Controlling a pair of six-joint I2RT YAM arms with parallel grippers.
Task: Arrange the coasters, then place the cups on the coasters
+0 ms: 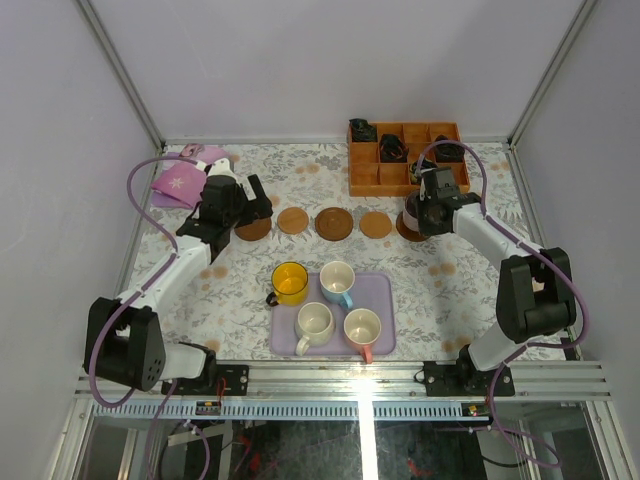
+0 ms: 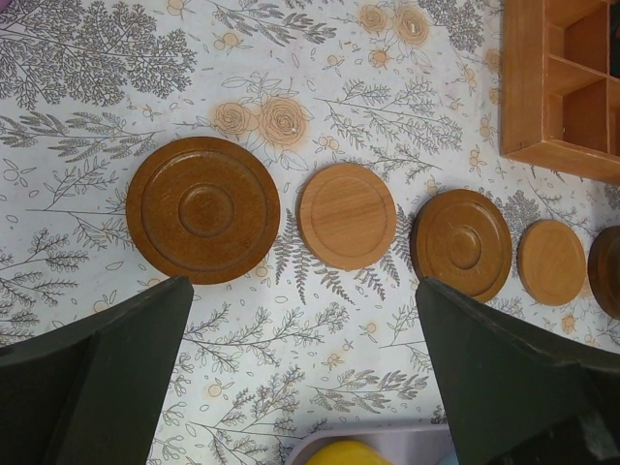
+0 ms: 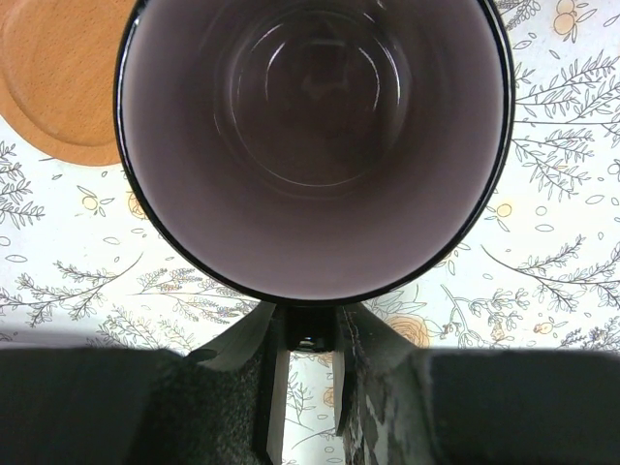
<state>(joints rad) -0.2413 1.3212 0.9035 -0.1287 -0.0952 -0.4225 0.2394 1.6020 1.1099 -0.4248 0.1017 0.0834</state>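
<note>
Fingers of left gripper (image 1: 252, 208) wide over left end of five coasters (image 1: 333, 223) rowed on counter (image 1: 450, 290), right gripper (image 1: 418, 212) at right end, four cups (image 1: 315, 325) on tray (image 1: 385, 300); left wrist: fingers (image 2: 97, 387) wide above row; right wrist: fingers (image 3: 373, 387) narrow, pinching handle of greyish cup (image 3: 310, 145).

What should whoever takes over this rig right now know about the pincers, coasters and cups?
Left pincer: open, empty, hovering over the row of coasters.
Right pincer: shut on the handle of the greyish-purple cup, at the rightmost coaster. Whether the cup is set down cannot be told.
Done: five coasters lie in a row.
Left: release this cup. Then move the yellow cup, light blue cup, cream cup and pink cup from the lavender tray onto the four free coasters.
</note>
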